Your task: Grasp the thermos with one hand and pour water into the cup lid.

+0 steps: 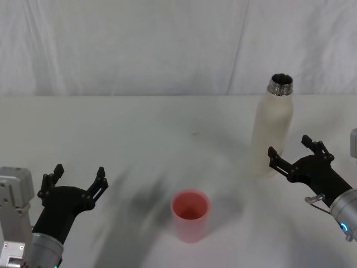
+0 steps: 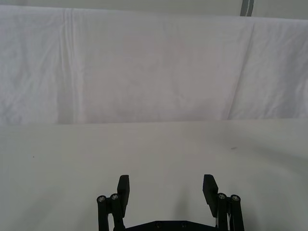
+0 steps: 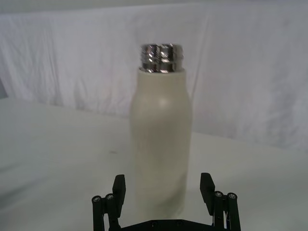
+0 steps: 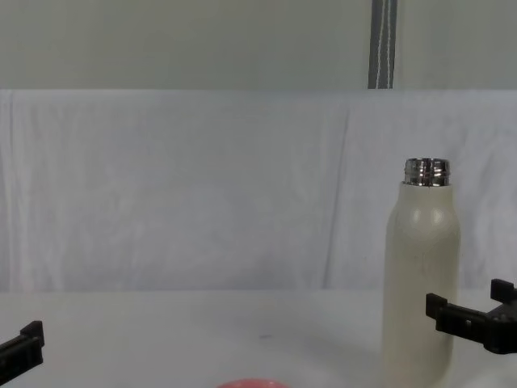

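Right end effector spread just before upright thermos; pink cup lid whole from the head, rim-only at chest

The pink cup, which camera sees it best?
The head view: it looks down on the whole cup, open top and all, standing on the table near the robot. The chest view catches just a sliver of its pink rim at the bottom edge.

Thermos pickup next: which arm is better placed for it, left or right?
Right. The right gripper is open just in front of the upright thermos, jaws lined up either side of it. The left gripper sits open far across the table, left of the cup lid.
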